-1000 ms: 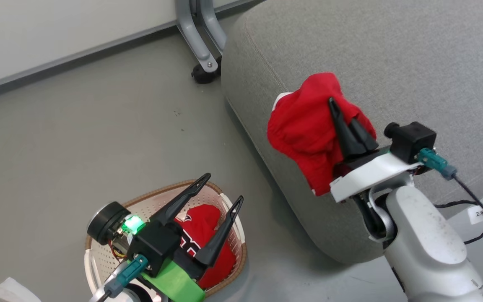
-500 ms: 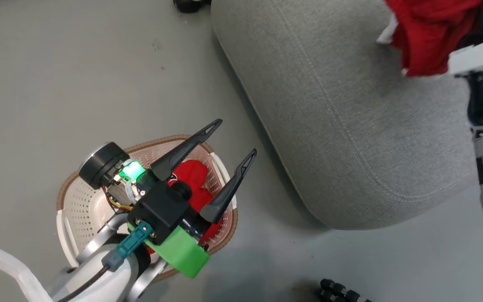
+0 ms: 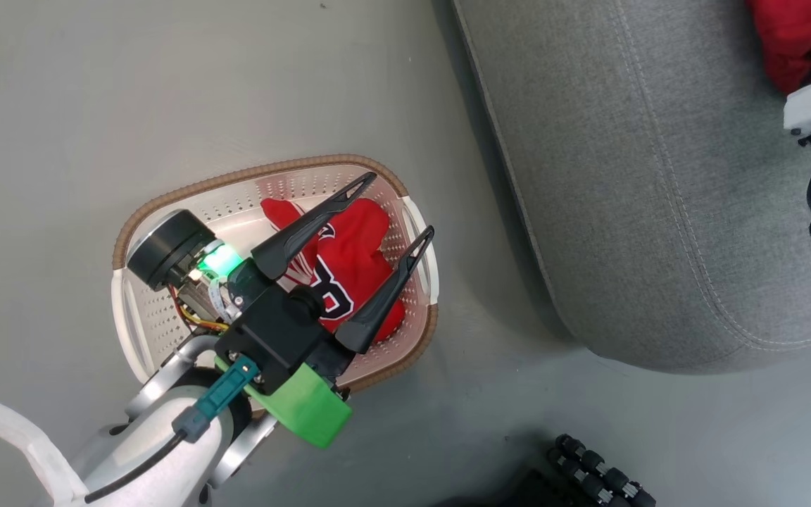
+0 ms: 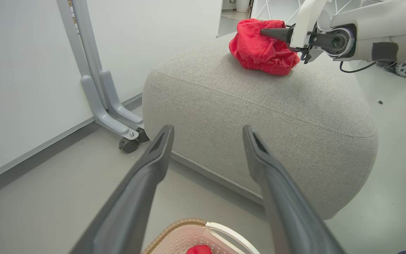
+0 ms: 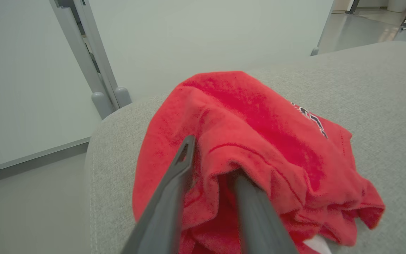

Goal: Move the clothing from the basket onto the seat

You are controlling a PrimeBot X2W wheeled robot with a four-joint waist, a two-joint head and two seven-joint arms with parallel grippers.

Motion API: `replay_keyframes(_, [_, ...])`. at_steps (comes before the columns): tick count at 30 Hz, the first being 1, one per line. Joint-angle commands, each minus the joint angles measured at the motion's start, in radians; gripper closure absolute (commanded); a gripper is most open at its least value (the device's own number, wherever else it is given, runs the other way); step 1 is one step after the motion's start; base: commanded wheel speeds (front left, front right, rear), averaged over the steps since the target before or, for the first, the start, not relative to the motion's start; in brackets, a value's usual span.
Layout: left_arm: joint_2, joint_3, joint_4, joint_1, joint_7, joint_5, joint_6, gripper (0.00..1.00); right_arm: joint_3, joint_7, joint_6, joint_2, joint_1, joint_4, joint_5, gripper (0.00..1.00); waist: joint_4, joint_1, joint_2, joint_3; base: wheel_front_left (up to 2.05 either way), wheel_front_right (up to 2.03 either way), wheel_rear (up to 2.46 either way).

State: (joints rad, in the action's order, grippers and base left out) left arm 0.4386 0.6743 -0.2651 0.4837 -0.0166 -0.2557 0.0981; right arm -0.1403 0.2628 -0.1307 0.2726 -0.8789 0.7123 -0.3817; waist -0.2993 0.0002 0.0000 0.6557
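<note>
Plainly, left jaws gape over basket [image 3: 236, 176] — right jaws amid garment [image 5: 259, 116], grip unclear.

Left claw [image 3: 400, 203] spread wide (right claw [image 5: 211, 158] far narrower)

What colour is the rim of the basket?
Brown, woven-looking, around the cream-white basket. Head view shows it best.

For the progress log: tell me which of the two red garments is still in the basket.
The jersey with the white-and-black numeral, lying in the basket under the open left tool. The other red garment is bunched on the grey seat.
</note>
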Motion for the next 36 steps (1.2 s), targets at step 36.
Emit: replay_keyframes(36, [-0.126, -0.355, 0.271, -0.259, 0.282, -0.139, -0.277, 0.00, 0.166, -0.049, 0.000, -0.216, 0.721, -0.772, 0.198, 0.00, 0.239, -0.0002, 0.0000, -0.408, 0.00, 0.00, 0.00])
